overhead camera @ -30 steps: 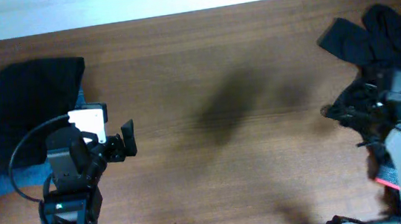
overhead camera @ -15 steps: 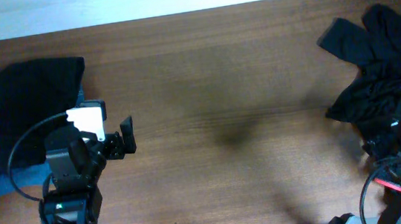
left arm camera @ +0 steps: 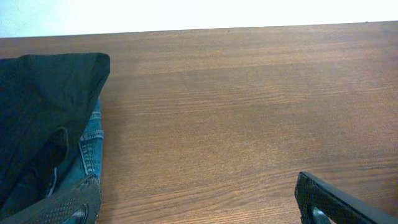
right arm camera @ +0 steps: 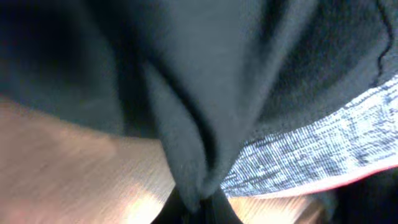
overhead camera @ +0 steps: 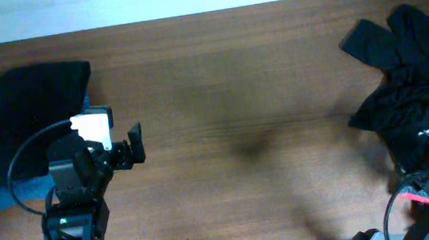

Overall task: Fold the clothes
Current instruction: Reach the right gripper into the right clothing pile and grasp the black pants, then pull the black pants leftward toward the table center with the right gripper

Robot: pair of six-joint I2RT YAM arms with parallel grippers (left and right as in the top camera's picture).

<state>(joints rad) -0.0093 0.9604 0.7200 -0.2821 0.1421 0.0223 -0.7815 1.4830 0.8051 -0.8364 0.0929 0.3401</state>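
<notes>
Now, over on the far right of the tabletop (overhead camera: 233, 70), the leggings (right arm camera: 205, 93) fill the right wrist view: soft matte black fabric, gathered into deep rounded folds that narrow down to a pinch at the bottom centre of the view. Just beside those folds runs the waistband (right arm camera: 311, 155), a speckled grey knit with a thin coral-red edge (right arm camera: 348, 177), hanging above bare wood. The right hand (right arm camera: 198, 210) is at that cloth, and it is closed on the fabric. From overhead, a rumpled heap of black clothes (overhead camera: 409, 75) sprawls at the right edge, creased and lumpy. Across on the left, a folded black garment (overhead camera: 29, 107) lies smooth and rounded on top of blue denim (left arm camera: 87, 149), whose stitched seam peeks out along its side. The left hand (overhead camera: 136, 144) sits beside that pile, its dark textured fingers (left arm camera: 336, 202) spread wide apart with nothing between them. The wood between the two sides is reddish-brown with fine straight grain.
</notes>
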